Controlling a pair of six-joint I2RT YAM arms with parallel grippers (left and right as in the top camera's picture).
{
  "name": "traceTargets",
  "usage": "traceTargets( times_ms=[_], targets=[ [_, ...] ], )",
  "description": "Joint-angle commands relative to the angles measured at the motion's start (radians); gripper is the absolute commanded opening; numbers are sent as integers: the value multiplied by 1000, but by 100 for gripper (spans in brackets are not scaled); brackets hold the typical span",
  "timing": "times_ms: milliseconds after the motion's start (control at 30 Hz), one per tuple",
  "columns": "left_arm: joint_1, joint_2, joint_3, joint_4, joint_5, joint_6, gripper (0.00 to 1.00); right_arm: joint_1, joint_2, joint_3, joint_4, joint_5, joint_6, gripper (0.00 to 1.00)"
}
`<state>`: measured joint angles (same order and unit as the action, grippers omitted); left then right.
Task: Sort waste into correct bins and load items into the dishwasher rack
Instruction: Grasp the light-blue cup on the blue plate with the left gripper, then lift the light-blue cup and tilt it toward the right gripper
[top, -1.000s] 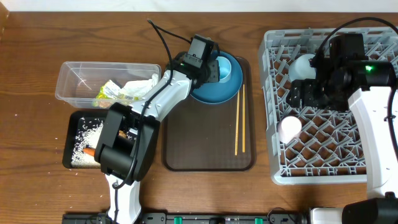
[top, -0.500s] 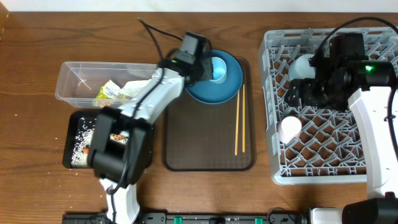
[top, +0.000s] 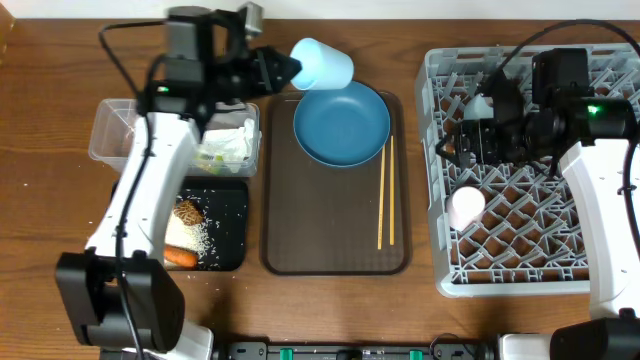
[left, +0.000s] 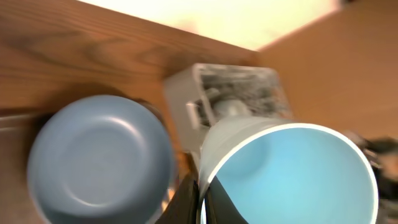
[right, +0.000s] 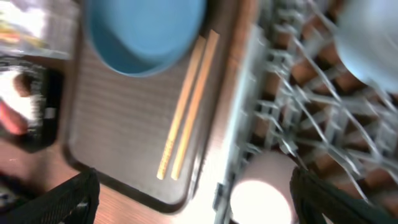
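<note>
My left gripper (top: 285, 68) is shut on the rim of the light-blue cup (top: 322, 64), holding it on its side above the table behind the brown tray; the pinch shows in the left wrist view (left: 200, 199) with the cup (left: 292, 174). The dark-blue plate (top: 341, 124) lies on the tray and also shows in both wrist views (left: 99, 155) (right: 146, 28). The chopsticks (top: 385, 190) (right: 186, 106) lie beside it. My right gripper (top: 455, 145) (right: 193, 186) is open and empty over the left part of the grey rack (top: 530, 270). The white-pink cup (top: 465, 208) (right: 261, 199) and the light-blue bowl (right: 373, 31) are in the rack.
The clear tub (top: 112, 128) holds crumpled wrappers (top: 225, 148). The black tray (top: 232, 205) holds rice crumbs (top: 195, 238), a brown lump (top: 188, 212) and a carrot piece (top: 181, 257). The brown serving tray (top: 330, 230) sits in the middle.
My left arm swung up and to the left, lifting the light-blue cup off the plate and uncovering the black tray. My right gripper shifted slightly left over the rack.
</note>
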<state>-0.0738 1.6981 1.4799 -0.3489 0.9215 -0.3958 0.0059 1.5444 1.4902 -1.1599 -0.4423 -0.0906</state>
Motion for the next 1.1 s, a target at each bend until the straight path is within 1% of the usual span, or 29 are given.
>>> traceTargets(
  times_ms=[0, 133, 200, 233, 300, 333, 500, 600, 833, 1067],
  targets=[
    [25, 27, 3, -2, 343, 13, 6, -5, 0, 14, 45, -226, -101, 90],
    [27, 47, 3, -1, 446, 40, 6, -5, 0, 13, 105, -500, -262, 92],
    [25, 51, 3, 16, 514, 40, 6, -5, 0, 11, 130, -589, -312, 93],
    [22, 53, 3, 31, 548, 39, 6, -5, 0, 10, 143, -605, -315, 93],
    [15, 55, 3, 63, 608, 39, 6, -4, 0, 4, 173, -619, -315, 95],
    [10, 55, 3, 67, 616, 39, 6, -4, 0, 0, 186, -628, -315, 96],
    [-16, 56, 3, 67, 612, 39, 6, 14, 0, -6, 226, -708, -343, 99],
    [-37, 56, 3, 67, 612, 39, 7, 37, 0, -6, 243, -737, -375, 99],
    [-78, 56, 3, 85, 602, 39, 6, 109, 0, -6, 293, -737, -379, 99],
    [-88, 56, 3, 85, 588, 39, 6, 184, 0, -6, 341, -736, -379, 99]
  ],
)
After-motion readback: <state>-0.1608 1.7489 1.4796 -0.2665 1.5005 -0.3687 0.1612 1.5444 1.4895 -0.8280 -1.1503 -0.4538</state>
